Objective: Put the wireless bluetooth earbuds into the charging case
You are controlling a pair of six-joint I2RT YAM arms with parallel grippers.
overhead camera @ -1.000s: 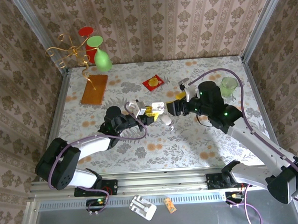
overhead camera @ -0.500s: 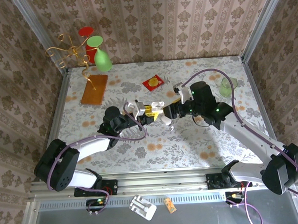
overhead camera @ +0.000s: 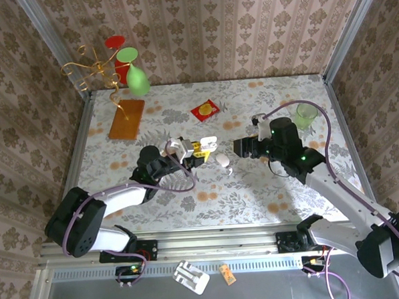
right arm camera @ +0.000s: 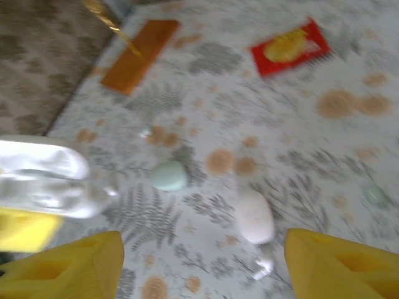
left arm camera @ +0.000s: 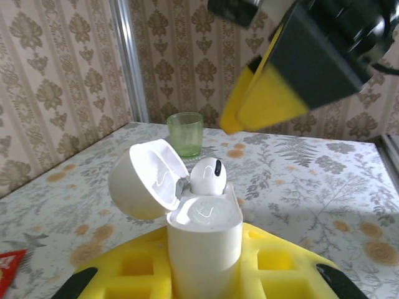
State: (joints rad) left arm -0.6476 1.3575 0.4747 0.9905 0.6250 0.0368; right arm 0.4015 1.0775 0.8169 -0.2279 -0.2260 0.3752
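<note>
1. One earbud (left arm camera: 207,176) sits upright in the open charging case (left arm camera: 204,230) — the lid is flipped back to the left, and the socket beside the bud looks bare.
2. The left gripper (left arm camera: 204,268) is clenched on the case's body, which stands upright between its yellow pads, raised above the table (overhead camera: 188,197).
3. A second earbud (right arm camera: 263,266), small, white and blurred, lies loose on the flowered cloth, just beside a white oval case (right arm camera: 255,216).
4. The right gripper (right arm camera: 204,243) hangs over that pair with its jaws spread wide and nothing between them. It is released.
5. From the left wrist, one of the right arm's yellow fingers (left arm camera: 268,99) looms above and beyond the held case, apart from it.
6. Further out there's a pale green pebble (right arm camera: 169,175) left of the oval case. A red packet (right arm camera: 290,47) and an orange slab (right arm camera: 139,56) lie toward the far side.
7. A green cup (overhead camera: 305,114) stands upright near the far right corner.
</note>
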